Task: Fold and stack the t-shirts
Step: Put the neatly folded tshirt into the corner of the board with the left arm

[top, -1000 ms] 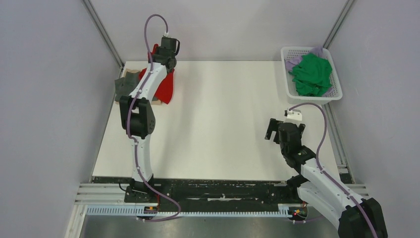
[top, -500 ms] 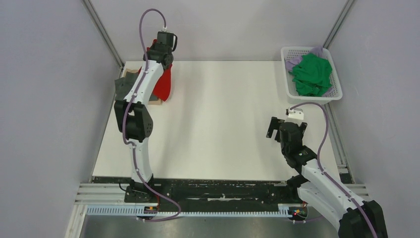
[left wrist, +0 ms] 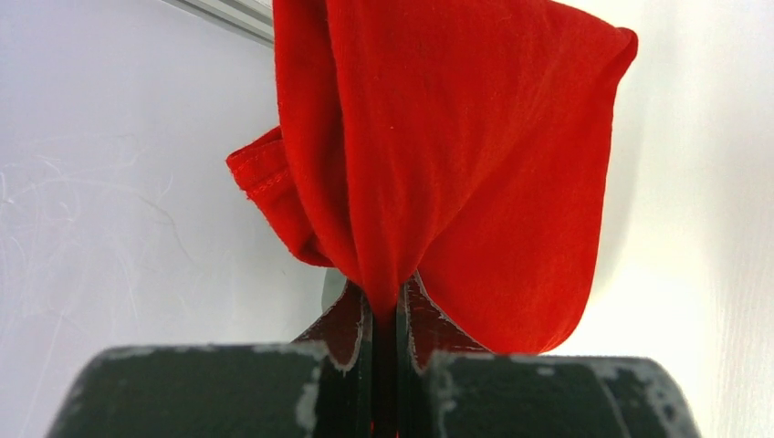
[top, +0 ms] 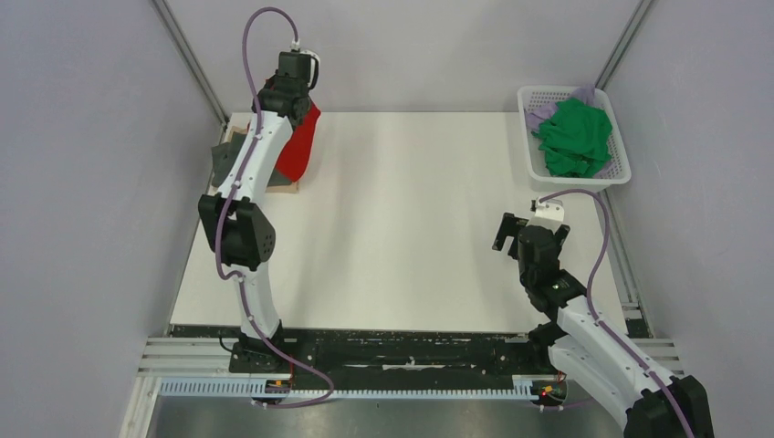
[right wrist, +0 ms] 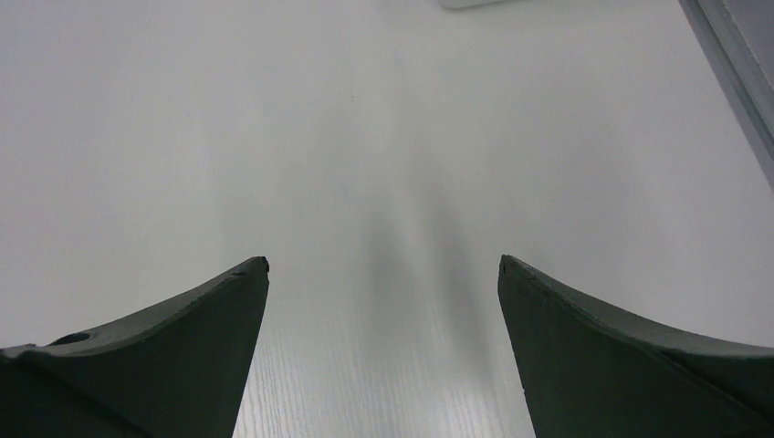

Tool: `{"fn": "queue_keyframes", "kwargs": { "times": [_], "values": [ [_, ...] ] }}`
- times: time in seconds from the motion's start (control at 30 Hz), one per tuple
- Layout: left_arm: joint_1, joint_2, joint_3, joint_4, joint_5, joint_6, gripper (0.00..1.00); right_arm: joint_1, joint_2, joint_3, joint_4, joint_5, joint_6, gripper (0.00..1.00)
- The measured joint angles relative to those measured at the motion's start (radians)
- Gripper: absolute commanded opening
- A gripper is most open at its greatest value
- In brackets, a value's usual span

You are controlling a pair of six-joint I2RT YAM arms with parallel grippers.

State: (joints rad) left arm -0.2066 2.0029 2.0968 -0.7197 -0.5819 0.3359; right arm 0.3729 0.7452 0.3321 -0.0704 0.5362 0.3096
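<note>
Left gripper [left wrist: 384, 306] pinches the red shirt [left wrist: 456, 137] beside the grey shirt [top: 222, 161]; right gripper [right wrist: 383, 274] gapes, basket [top: 584, 185] beyond it.

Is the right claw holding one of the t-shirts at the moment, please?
No, the right claw is open, and only the white table shows between its fingers.

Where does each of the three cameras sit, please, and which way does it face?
Top: fixed above and behind the bases, looking down on the table; left arm and right arm show.
Left wrist: looks along the left claw, shut on the red shirt; its fingers show.
Right wrist: looks down at the table past the open right claw.
Shared: the red shirt, in top and left wrist.
</note>
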Motion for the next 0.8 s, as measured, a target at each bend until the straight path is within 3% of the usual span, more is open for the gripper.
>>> {"fn": "queue_keyframes", "kwargs": {
  "times": [0.43,0.8],
  "values": [
    [0.109,0.117,-0.004,-0.002,0.097,0.001,0.02,0.0,-0.001,-0.003,0.002,0.018,0.0,0.98],
    [0.201,0.254,0.018,0.063,0.089,0.002,0.06,0.0,-0.081,-0.055,0.021,0.1,-0.008,0.98]
  ]
}}
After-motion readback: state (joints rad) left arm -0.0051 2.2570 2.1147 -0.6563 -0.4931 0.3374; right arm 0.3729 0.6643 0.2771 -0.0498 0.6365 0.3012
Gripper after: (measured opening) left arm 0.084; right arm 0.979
